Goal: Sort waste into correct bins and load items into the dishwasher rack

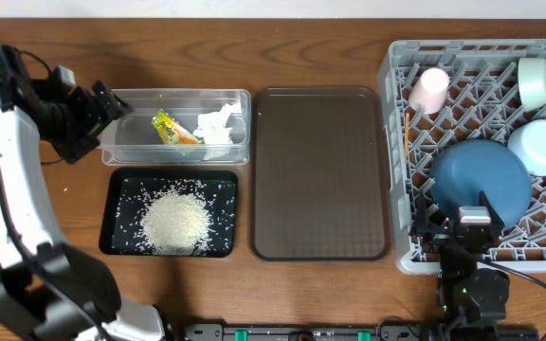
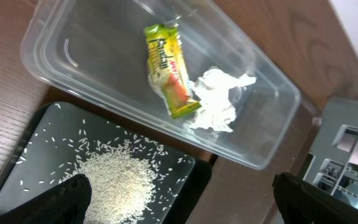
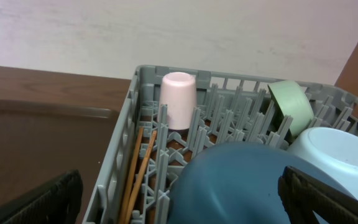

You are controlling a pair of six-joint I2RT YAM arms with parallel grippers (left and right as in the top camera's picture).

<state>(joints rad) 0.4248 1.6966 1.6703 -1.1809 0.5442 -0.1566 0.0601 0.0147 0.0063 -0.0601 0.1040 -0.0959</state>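
Note:
The clear tub [image 1: 178, 92] holds the yellow-green wrapper [image 2: 168, 71] and the crumpled tissue [image 2: 216, 102]. Rice [image 1: 173, 220] lies heaped in the black tray [image 1: 112, 213]. My left gripper [image 1: 102, 109] hangs open at the tub's left end, nothing between its fingers [image 2: 61, 199]. The grey rack [image 1: 391, 189] carries the pink cup [image 3: 179, 99], mint bowl [image 3: 291, 106], white and light-blue bowl [image 1: 541, 145], dark blue plate [image 1: 482, 180] and two chopsticks [image 3: 138, 168]. My right gripper [image 1: 458, 223] stands open and empty over the rack's front edge, by the plate.
A large brown serving tray [image 1: 320, 170] lies between the bins and the rack with nothing on it. A few rice grains are scattered around the heap inside the black tray. The rack runs to the table's right edge.

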